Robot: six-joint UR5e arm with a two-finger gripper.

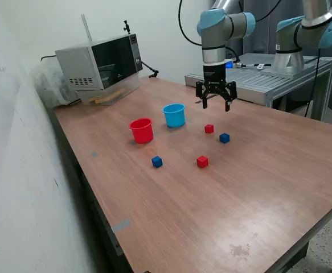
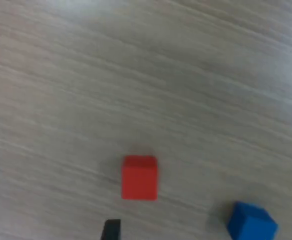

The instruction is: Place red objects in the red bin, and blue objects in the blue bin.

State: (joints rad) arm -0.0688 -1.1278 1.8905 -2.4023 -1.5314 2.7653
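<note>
Evidently, microwave (image 1: 102,67) shows no legible label.

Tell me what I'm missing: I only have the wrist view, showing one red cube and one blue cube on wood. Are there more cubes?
Observer: Yes, a second red cube and a second blue cube lie nearer the exterior camera.
Operator: Where are the bins?
Observer: The red cup and light-blue cup stand upright side by side, toward the exterior view's left of your cubes.
Operator: Anything in the gripper?
Observer: No. The gripper hangs above the table with its fingers spread and nothing between them.
</note>
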